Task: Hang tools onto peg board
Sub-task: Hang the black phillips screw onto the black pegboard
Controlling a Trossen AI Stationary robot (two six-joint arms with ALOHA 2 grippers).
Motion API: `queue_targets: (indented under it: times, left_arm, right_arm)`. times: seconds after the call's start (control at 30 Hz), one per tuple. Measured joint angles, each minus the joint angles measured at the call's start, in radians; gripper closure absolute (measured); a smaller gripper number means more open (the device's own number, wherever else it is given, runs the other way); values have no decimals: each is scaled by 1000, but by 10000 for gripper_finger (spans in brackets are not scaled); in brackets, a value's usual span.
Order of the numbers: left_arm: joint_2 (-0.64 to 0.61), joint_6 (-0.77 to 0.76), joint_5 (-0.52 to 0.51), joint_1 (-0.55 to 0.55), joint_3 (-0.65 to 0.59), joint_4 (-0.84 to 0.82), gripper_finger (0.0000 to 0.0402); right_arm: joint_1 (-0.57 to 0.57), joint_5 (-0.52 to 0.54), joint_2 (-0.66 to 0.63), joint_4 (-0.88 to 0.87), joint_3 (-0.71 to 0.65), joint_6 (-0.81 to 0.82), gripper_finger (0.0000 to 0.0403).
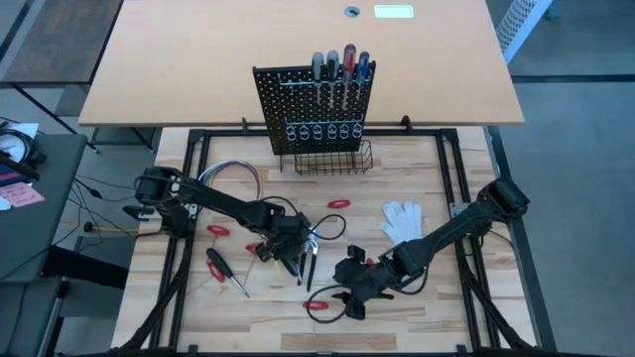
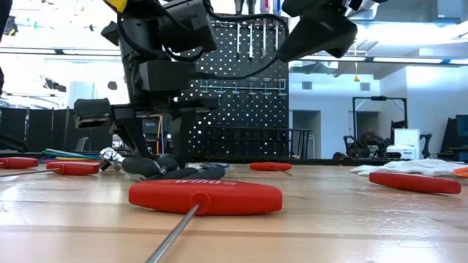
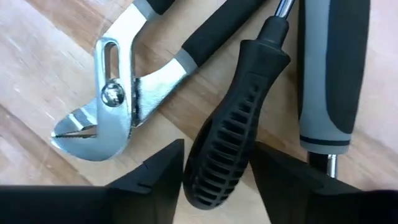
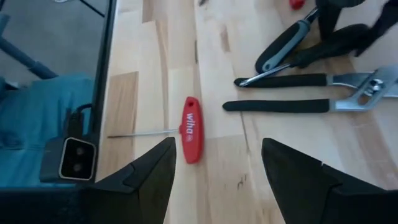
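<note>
The black peg board [image 1: 317, 109] stands upright at the table's far middle, with several screwdrivers [image 1: 337, 67] in its ring holders and a wire basket [image 1: 332, 159] at its base. My left gripper [image 3: 217, 149] is low over a heap of tools at the table's middle [image 1: 290, 250], shut on a black ribbed screwdriver [image 3: 239, 112]. Beside it lie silvery pliers [image 3: 118, 106] and a grey-and-black handle [image 3: 333, 68]. My right gripper [image 4: 217, 149] hovers open near the front [image 1: 349, 290], above a red T-handle tool [image 4: 191, 137]. My left gripper has the butt end of the black ribbed handle [image 3: 211, 180] between its two fingers [image 3: 163, 177], one on each long side. The fingers come from above, pointing down, and lie across the handle. The screwdriver lies flat on the table.
A white glove [image 1: 402, 220] lies right of middle and coloured cables [image 1: 233, 174] at the far left. More red T-handles [image 1: 217, 230] [image 1: 338, 204] and a red-and-black screwdriver [image 1: 220, 268] lie scattered. A black frame [image 1: 466, 198] borders the table.
</note>
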Motion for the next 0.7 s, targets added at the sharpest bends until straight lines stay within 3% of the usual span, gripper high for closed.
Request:
queue_targets:
  times: [0.23,0.37,0.7]
  left_arm:
    - [-7,-70,16,1,0,-27,300]
    - [-48,-138,-21,4,-4,-94,300]
    - [-239,-372,-137,6,-2,-252,300]
  right_arm:
    - [-17,127,0,1,0,-8,159]
    - [-33,198,0,2,0,-31,159]
    - [-122,198,165,186,8,-217,163]
